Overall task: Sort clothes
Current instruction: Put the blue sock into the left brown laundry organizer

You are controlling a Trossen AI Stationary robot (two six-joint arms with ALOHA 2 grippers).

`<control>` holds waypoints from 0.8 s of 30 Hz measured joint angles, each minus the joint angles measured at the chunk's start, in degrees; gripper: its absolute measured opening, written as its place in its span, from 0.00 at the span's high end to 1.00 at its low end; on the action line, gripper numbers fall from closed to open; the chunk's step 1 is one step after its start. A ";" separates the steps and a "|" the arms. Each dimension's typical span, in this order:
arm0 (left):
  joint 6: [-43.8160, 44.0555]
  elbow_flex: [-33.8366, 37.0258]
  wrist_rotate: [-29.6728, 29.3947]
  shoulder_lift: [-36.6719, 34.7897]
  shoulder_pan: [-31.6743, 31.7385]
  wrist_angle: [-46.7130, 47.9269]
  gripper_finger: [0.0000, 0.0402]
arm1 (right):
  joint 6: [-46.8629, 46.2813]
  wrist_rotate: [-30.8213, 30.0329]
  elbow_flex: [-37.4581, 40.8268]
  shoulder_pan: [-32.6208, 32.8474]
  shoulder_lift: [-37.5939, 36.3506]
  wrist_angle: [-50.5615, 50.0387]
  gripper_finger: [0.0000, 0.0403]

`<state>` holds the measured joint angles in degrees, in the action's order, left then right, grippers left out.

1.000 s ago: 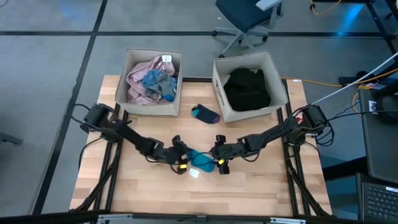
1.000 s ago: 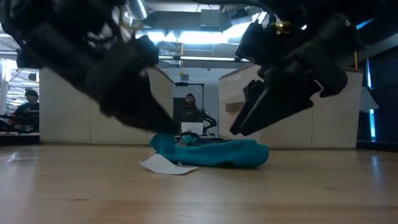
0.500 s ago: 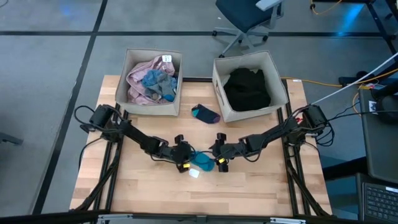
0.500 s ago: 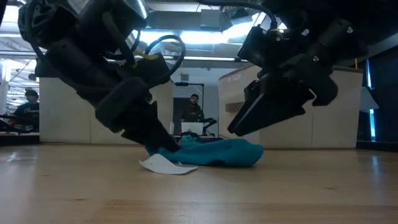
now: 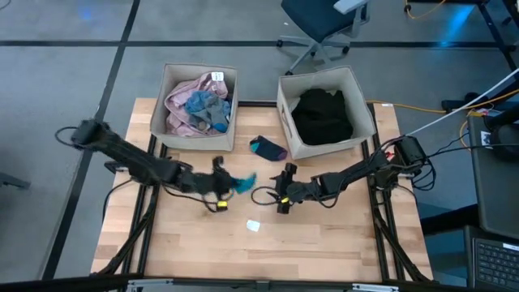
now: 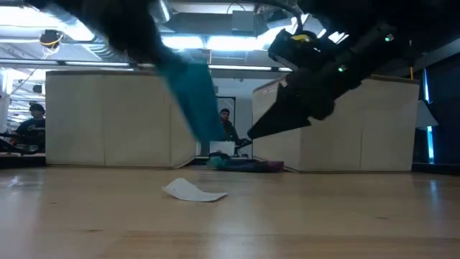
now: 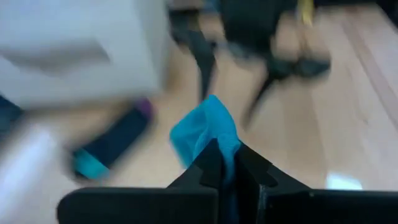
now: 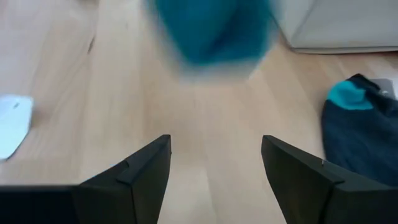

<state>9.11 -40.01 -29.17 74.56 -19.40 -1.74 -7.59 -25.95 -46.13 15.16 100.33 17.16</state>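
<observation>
My left gripper (image 5: 219, 188) is shut on a small teal sock (image 5: 240, 182), above the middle of the table. The sock also shows blurred in the low view (image 6: 194, 97) and in the left wrist view (image 7: 208, 130). My right gripper (image 5: 280, 196) is open and empty just right of the sock, its fingers (image 8: 149, 168) apart over bare wood. A navy sock with a teal end (image 5: 268, 148) lies flat on the table between the two bins. The left bin (image 5: 166, 85) holds pink and blue clothes (image 5: 199, 109). The right bin (image 5: 366, 109) holds black clothes (image 5: 323, 113). My left gripper pinches one end of the teal sock (image 7: 219, 154) between its two fingers. The rest of the sock reaches out past the fingertips toward the table's right. The sock is lifted clear of the table and hangs slanting (image 6: 205, 119) in the low view.
A small white paper tag (image 5: 254, 225) lies on the wood near the front, also in the low view (image 6: 192, 191). The two beige bins stand along the far edge. An office chair (image 5: 324, 20) stands on the floor behind the table. A person (image 6: 224, 126) sits in the room beyond.
My left gripper has gone up and toward the table's far left with the teal sock. The sock lay on the table beside the paper tag and is now lifted clear. The tag has stayed where it was.
</observation>
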 joint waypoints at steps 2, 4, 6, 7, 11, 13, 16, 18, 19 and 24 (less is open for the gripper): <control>-4.60 -0.05 -4.65 -5.85 0.09 0.51 0.97 | 0.02 0.19 0.00 -0.68 0.00 0.93 0.38; -8.66 -0.05 -10.15 -11.37 0.61 0.61 0.96 | -0.04 0.44 0.00 -1.45 0.00 2.22 0.38; -13.45 -0.05 -16.02 -16.68 1.82 0.12 0.97 | -0.96 1.25 -0.02 -2.03 0.00 2.81 0.38; -16.01 -0.09 -18.83 -19.17 2.66 -0.10 0.97 | -1.07 1.61 -0.02 -2.23 0.00 2.80 0.38; -26.05 -0.09 -28.81 -26.69 8.03 0.04 0.98 | -1.14 1.92 -0.02 -2.21 0.00 2.88 0.38; -30.64 0.16 -31.14 -29.43 11.91 -0.38 0.96 | -1.14 1.92 -0.02 -2.21 0.00 2.88 0.38; -33.61 0.64 -31.36 -31.84 18.96 -0.45 0.93 | -0.89 1.88 -0.02 -2.21 0.00 3.08 0.38; -32.78 1.33 -31.18 -32.48 23.59 -0.17 0.92 | -0.55 1.91 -0.02 -2.50 0.00 3.21 0.38; -31.97 1.53 -30.63 -32.54 25.81 0.24 0.91 | -0.51 2.01 -0.02 -2.52 0.00 3.28 0.38; -24.77 2.20 -24.47 -31.91 34.34 6.06 0.84 | -0.66 2.53 -0.02 -2.86 0.00 4.03 0.38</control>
<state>-15.66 -37.80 -53.64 42.66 14.94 4.31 -8.25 -23.42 -46.15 12.29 100.33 21.19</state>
